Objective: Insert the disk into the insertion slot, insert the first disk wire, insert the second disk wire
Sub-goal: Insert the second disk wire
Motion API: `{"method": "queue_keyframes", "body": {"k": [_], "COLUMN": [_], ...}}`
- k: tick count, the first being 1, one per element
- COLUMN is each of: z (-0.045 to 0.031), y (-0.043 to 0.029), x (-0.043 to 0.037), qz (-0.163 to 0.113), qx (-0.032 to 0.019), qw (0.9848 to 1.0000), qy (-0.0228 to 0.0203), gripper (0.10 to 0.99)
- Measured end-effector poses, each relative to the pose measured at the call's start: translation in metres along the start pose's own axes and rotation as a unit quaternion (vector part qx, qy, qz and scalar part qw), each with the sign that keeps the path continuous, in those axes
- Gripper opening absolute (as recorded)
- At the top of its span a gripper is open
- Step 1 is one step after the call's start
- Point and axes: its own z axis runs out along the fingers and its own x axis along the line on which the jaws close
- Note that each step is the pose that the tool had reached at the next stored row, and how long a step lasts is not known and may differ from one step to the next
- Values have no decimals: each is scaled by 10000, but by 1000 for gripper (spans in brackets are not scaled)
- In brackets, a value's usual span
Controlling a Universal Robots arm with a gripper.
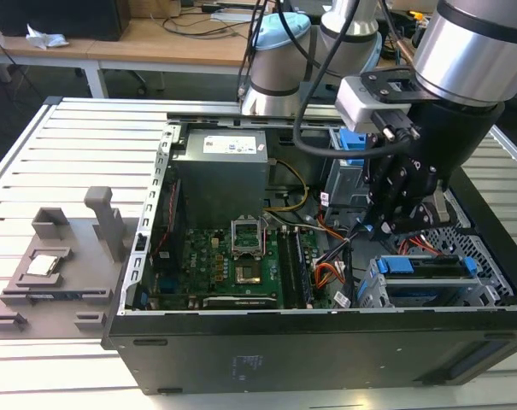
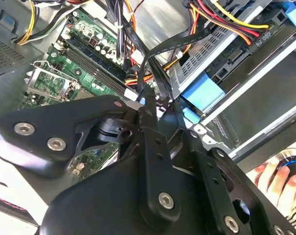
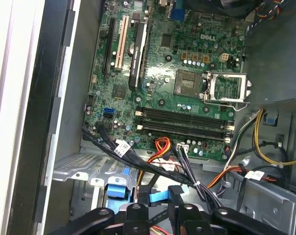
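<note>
Black gripper (image 1: 395, 227), part open at a black disk wire (image 2: 166, 46), hangs just above the insertion slot (image 1: 373, 291), its tips half hidden among cables (image 3: 162, 145). The disk (image 1: 425, 266) is seated inside that slot, much of it hidden by the cage walls. Little open room there: the case wall (image 1: 490, 224) runs just beside the slot

Disk (image 1: 429, 266): blue-framed drive, standing on edge, seated inside the cage.
Insertion slot (image 1: 373, 292): silver-grey sheet-metal cage in the open case's corner, on the exterior view's right.
</note>
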Motion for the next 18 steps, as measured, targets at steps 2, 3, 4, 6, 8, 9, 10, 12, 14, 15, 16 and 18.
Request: {"method": "queue_keyframes", "body": {"k": [2,3,4,6,8,9,10,12,14,15,16,18], "z": [13,13,14,14,14,14,14,14,14,14,14,14], "y": [0,0,0,0,0,0,0,0,0,0,0,0], "x": [0,1,0,1,0,0,0,0,0,0,0,0], "qz": [-1,0,0,0,0,0,0,0,0,0,0,0], "qx": [-1,-1,-1,-1,-1,-1,-1,-1,-2,-2,-2,-2], "qw": [10000,10000,10000,10000,10000,10000,10000,10000,10000,10000,10000,10000], "qy": [3,6,6,8,9,9,9,11,12,13,14,15], "gripper": [302,302,302,220,161,106,106,102,102,102,114,235]}}
